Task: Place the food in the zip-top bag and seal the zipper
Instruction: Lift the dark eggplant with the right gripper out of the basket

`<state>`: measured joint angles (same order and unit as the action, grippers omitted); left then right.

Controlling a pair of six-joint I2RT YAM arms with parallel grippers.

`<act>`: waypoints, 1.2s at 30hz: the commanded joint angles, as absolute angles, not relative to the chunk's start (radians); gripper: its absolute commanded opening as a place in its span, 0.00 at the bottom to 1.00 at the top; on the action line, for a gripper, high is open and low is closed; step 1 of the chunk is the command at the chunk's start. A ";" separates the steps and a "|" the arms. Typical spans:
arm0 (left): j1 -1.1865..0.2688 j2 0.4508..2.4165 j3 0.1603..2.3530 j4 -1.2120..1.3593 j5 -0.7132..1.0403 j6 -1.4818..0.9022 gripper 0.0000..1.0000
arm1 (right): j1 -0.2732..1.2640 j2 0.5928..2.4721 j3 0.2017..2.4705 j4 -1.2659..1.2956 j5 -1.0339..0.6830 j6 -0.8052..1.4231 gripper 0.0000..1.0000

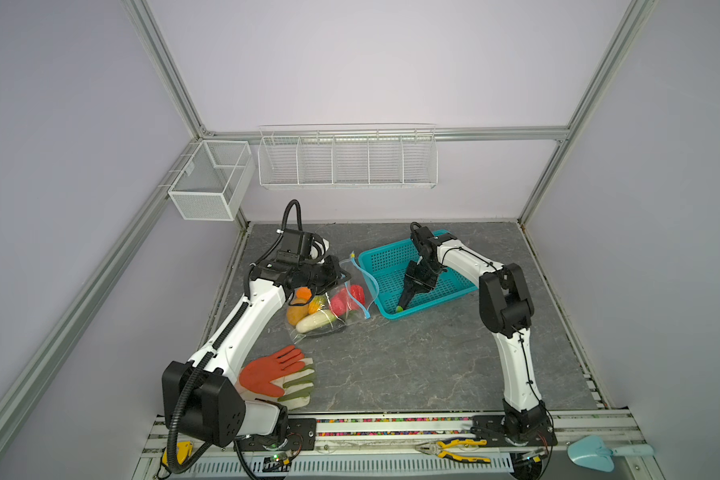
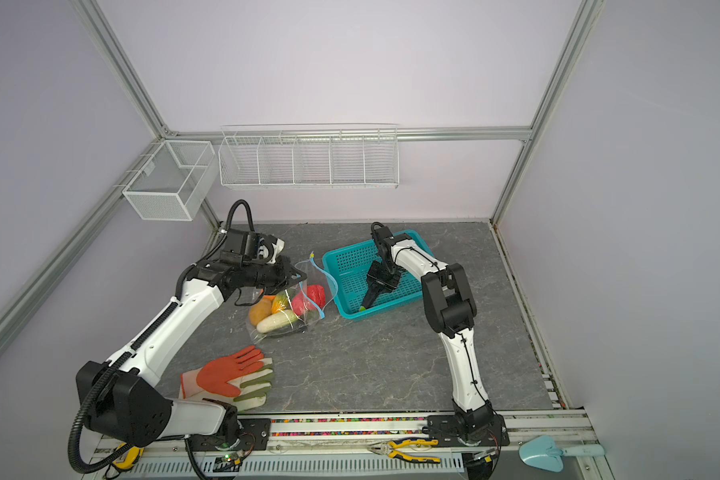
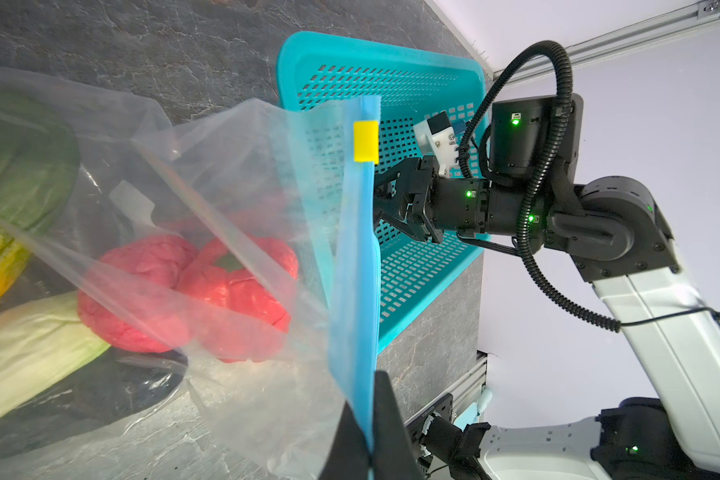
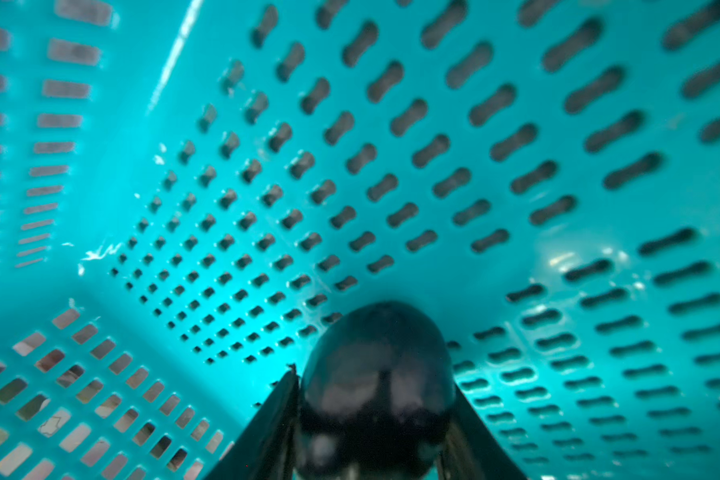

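1. The small toy fruits and vegetables (image 1: 314, 321), red, white-green, yellow-brown and orange, mostly lie inside the large clear crinkly zip-top bag (image 3: 208, 166). It rests on the grey stone-look tabletop (image 1: 412, 365), just beside the teal perforated plastic basket (image 1: 433, 304).
2. One dark purple toy eggplant (image 4: 375, 386) lies in the basket, so filling looks unfinished.
3. The narrow light-blue zipper strip (image 3: 354, 270) stands raised and looks unsealed, and its small yellow slider tab (image 3: 366, 140) sits further along from the grip.
4. The left gripper (image 3: 370, 419) is clamped on that strip, apparently to hold the mouth up and open towards the basket.
5. The right gripper (image 1: 408, 296) reaches into the basket. Its jaws are closing around the dark purple toy eggplant, apparently to carry it to the bag.
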<state>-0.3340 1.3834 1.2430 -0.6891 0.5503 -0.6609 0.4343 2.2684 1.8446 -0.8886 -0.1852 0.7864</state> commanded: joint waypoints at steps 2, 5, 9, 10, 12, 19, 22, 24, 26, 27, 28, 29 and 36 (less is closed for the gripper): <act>-0.330 1.365 1.239 -0.693 0.547 -0.645 0.00 | 0.430 2.290 1.830 -0.877 -0.203 0.790 0.47; -0.330 1.362 1.237 -0.692 0.546 -0.645 0.00 | 0.424 2.281 1.827 -0.876 -0.198 0.782 0.47; -0.330 1.367 1.235 -0.690 0.547 -0.646 0.00 | 0.413 2.263 1.820 -0.873 -0.205 0.781 0.47; -0.330 1.369 1.236 -0.690 0.548 -0.644 0.00 | 0.409 2.255 1.817 -0.869 -0.205 0.780 0.47; -0.330 1.370 1.236 -0.689 0.547 -0.645 0.00 | 0.401 2.234 1.805 -0.853 -0.209 0.781 0.47; -0.330 1.367 1.238 -0.682 0.548 -0.649 0.00 | 0.380 2.172 1.802 -0.838 -0.155 0.760 0.47; -0.330 1.367 1.238 -0.682 0.548 -0.650 0.00 | 0.377 2.159 1.805 -0.834 -0.139 0.751 0.47; -0.330 1.367 1.238 -0.679 0.548 -0.652 0.00 | 0.375 2.153 1.809 -0.832 -0.131 0.748 0.47; -0.330 1.369 1.238 -0.677 0.549 -0.653 0.00 | 0.376 2.145 1.809 -0.827 -0.122 0.742 0.47; -0.330 1.369 1.238 -0.676 0.549 -0.655 0.00 | 0.376 2.140 1.810 -0.825 -0.119 0.741 0.47; -0.330 1.370 1.239 -0.675 0.549 -0.655 0.00 | 0.376 2.136 1.810 -0.823 -0.113 0.737 0.47; -0.330 1.369 1.239 -0.675 0.549 -0.656 0.00 | 0.376 2.130 1.809 -0.819 -0.109 0.735 0.47; -0.330 1.375 1.236 -0.677 0.543 -0.656 0.00 | 0.377 2.065 1.778 -0.774 -0.071 0.729 0.47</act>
<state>-0.3340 1.3834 1.2427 -0.6857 0.5484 -0.6617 0.3771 2.1353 1.8034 -0.7994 -0.1040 0.7391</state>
